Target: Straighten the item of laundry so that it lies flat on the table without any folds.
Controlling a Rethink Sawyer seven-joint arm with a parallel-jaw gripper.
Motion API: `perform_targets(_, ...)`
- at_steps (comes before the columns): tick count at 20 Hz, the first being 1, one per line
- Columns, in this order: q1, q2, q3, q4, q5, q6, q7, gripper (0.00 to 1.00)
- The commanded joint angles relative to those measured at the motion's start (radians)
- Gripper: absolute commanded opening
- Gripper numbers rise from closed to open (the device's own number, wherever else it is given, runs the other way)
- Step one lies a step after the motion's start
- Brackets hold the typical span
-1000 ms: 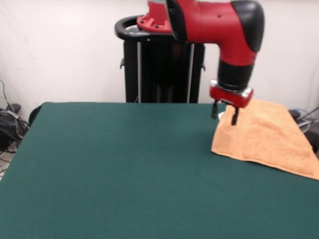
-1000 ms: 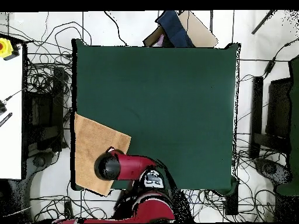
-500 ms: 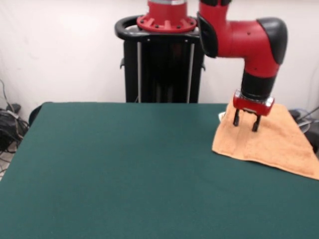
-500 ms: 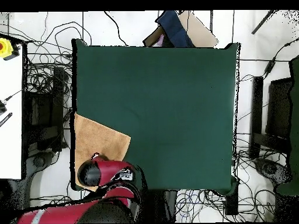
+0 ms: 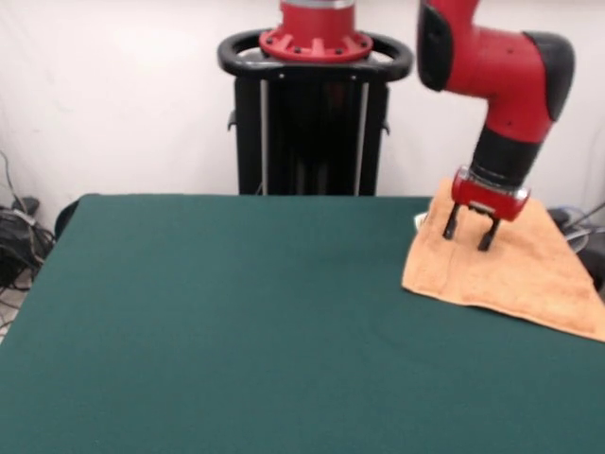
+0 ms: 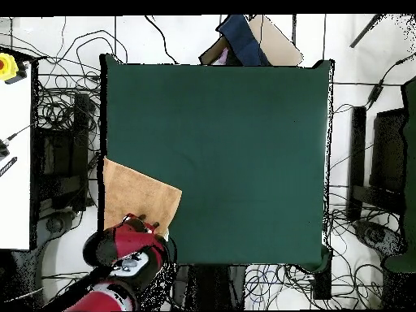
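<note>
The hand hung at the far right of the table, with its two black fingers spread apart and pointing down, and nothing was between them. The fingertips were over the far part of the towel; if they touched the cloth, I cannot tell. The red and black arm came down to the hand from above. In the overhead view the arm covered part of the hand and one corner of the towel. The orange-tan towel lay at the far right corner of the green table, and in the front view its right part reached past the table's right edge. A small white tag showed at its far left corner. Most of the table was well apart from the towel.
</note>
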Motion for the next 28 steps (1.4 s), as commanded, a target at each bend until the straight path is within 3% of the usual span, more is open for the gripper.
perform_targets(1,0.087,0.500,-0.213,-0.367,0.294,-0.150,0.140,1.00)
perform_targets(7,0.164,0.572,-0.343,-0.392,0.355,-0.121,0.155,1.00)
perform_targets(11,0.283,0.698,-0.491,-0.431,0.466,-0.043,0.208,1.00)
perform_targets(20,0.247,0.754,-0.467,-0.484,0.435,-0.107,0.235,1.00)
perform_targets(28,0.200,0.780,-0.413,-0.486,0.428,-0.197,0.177,1.00)
